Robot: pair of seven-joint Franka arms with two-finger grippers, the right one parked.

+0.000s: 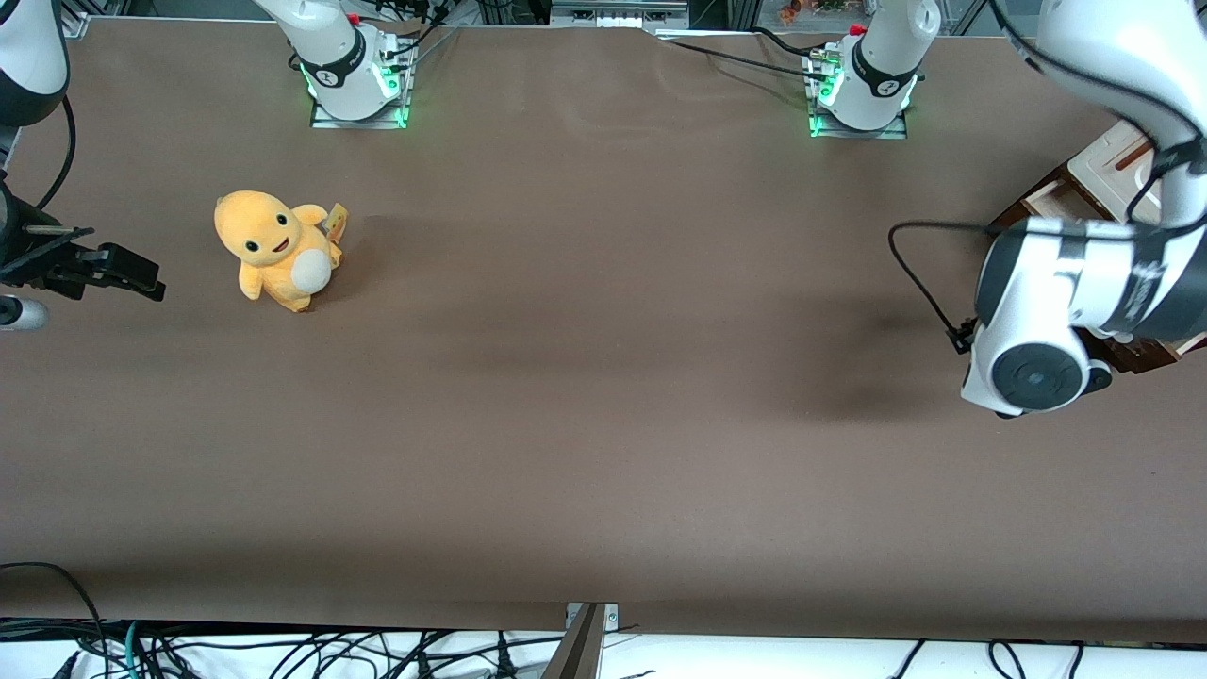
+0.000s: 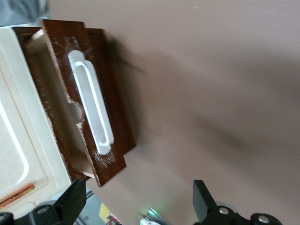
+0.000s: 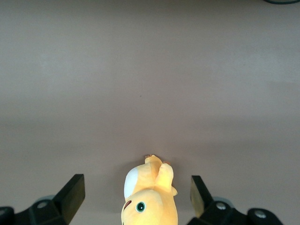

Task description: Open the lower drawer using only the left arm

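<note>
On the brown tabletop (image 1: 585, 377), the upper drawer (image 2: 89, 101) stands pulled partly out; the left arm's pincer (image 2: 138, 204) hovers spread wide, apart from its whitish handle (image 2: 91, 101).

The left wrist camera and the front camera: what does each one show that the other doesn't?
Only the left wrist view shows the upper drawer's whitish handle, with the drawer pulled partly out and the gripper open, apart from it. Of the two, only the front view shows the yellow plush toy toward the parked arm's end and the left arm above the drawer unit. Both show the brown table and the cream-white panel.
</note>
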